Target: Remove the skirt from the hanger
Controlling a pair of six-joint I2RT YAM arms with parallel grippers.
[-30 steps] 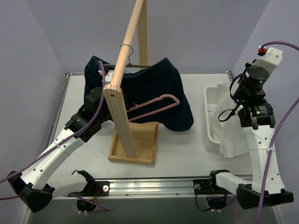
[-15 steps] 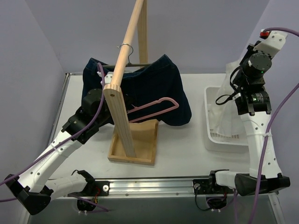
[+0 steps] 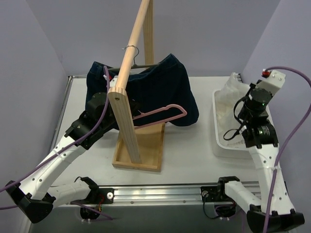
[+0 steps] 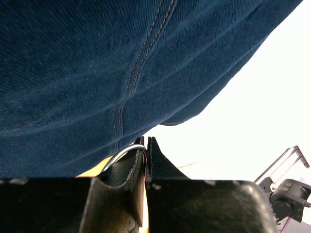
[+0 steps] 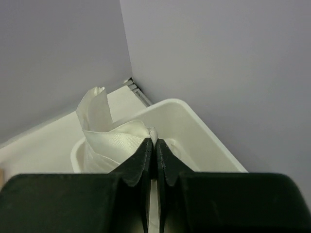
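Observation:
A white skirt lies bunched in the white bin. My right gripper is shut on a fold of it, fingertips over the bin's rim. A bare pink hanger sticks out to the right beside the wooden post. My left gripper is shut on its hook end; the wrist view shows the jaws closed on a thin pink strip by a metal hook. A dark denim skirt hangs behind on the rail.
The wooden rack has a slanted rail and a tray base at the table's middle. The denim fills most of the left wrist view. Purple walls close in on both sides.
My right gripper swung the white skirt up off the bin's front edge, then lowered it into the bin. The left arm and pink hanger barely moved.

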